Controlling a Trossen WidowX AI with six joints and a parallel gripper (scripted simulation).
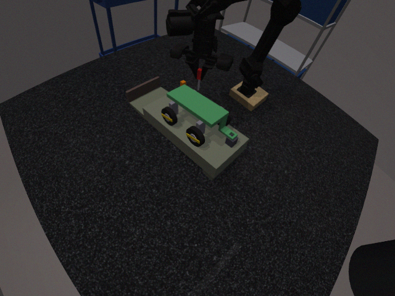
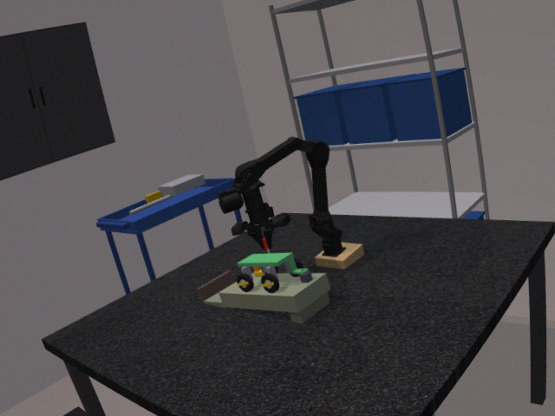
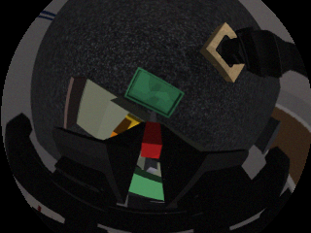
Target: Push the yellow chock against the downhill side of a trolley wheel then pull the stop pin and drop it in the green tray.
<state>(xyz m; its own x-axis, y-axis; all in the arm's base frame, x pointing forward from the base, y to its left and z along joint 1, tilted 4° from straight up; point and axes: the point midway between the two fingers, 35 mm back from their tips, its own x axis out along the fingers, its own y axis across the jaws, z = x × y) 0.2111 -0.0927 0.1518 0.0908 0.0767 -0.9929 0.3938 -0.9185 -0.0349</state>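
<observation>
My gripper is shut on the stop pin by its red head, held in the air beyond the trolley's far side. The shaft points down, its tip near the green tray's near edge in the wrist view. The trolley stands on the ramp; its uphill coupling hole is empty. The chock, with its orange handle, stands at the trolley's far side. Wheel contact is hidden.
A brown end board stands at the ramp's low end. The arm's wooden base is beyond the ramp's uphill half. A grey block sits under the trolley's coupling.
</observation>
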